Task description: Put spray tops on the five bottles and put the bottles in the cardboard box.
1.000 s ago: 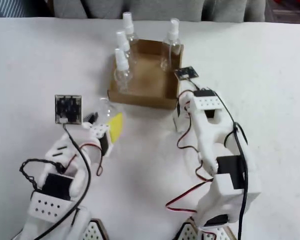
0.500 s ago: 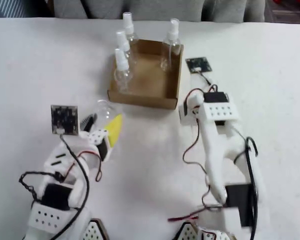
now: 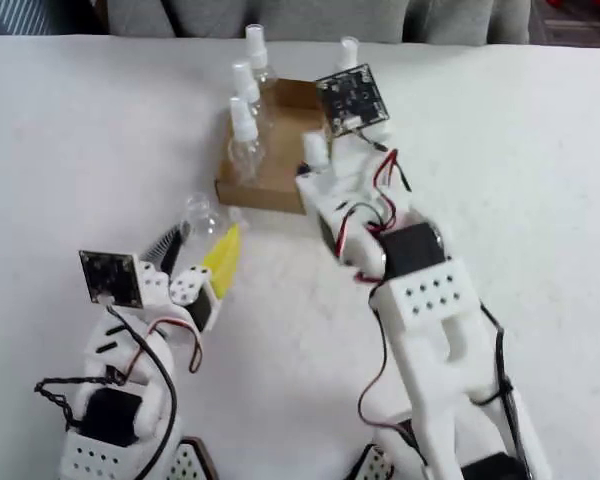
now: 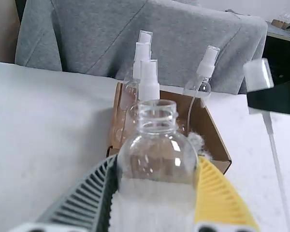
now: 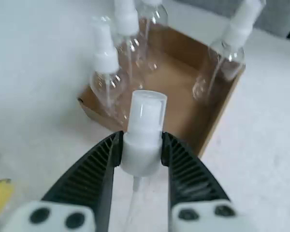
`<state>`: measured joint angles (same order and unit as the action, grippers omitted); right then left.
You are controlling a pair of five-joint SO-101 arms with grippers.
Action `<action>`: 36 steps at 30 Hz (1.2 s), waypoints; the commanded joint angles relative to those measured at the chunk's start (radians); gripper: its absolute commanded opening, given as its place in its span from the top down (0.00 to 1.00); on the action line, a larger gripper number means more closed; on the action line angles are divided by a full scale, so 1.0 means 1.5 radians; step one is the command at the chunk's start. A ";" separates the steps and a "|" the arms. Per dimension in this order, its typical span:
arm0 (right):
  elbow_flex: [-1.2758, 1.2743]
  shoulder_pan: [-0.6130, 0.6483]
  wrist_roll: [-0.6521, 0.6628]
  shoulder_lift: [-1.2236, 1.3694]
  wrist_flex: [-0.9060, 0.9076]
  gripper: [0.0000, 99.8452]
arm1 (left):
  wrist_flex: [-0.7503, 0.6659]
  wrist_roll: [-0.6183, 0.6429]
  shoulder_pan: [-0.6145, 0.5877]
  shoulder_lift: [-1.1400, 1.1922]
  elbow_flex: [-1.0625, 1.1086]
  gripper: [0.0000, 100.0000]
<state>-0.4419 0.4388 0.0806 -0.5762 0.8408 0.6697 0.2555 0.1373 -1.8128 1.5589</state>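
left hand (image 4: 154, 179) clamped round the uncapped bottle (image 4: 154, 145) at its belly, just short of the cardboard box (image 3: 255, 190) | right hand (image 5: 141, 140) pinching a spray top (image 5: 146, 111) by its collar, near the box edge | guessing light, slick, squashy plastic, so grip gently

Saw four capped bottles (image 3: 245, 148) standing in the cardboard box (image 3: 280, 165); found the open bottle (image 3: 202, 212) outside at seven o'clock, the spray top (image 5: 144, 133) near five o'clock
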 commanded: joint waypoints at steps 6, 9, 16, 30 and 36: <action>0.009 0.112 -0.005 -0.145 -0.159 0.98 | -0.102 0.002 0.033 -0.011 0.052 0.91; 0.010 0.145 -0.003 -0.178 -0.242 0.98 | -0.124 0.002 0.034 -0.011 0.070 0.91; 0.011 0.185 -0.003 -0.220 -0.382 0.98 | -0.145 0.002 0.036 -0.011 0.082 0.91; 0.004 0.217 -0.003 -0.160 -0.496 0.98 | -0.147 0.002 0.036 -0.011 0.085 0.91; -0.039 0.216 -0.003 -0.157 -0.501 0.98 | -0.145 -0.051 0.055 -0.011 0.090 0.91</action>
<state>-0.5033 0.7580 0.0790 -0.8109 0.1151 0.4826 0.2294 0.1803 -1.8144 1.6955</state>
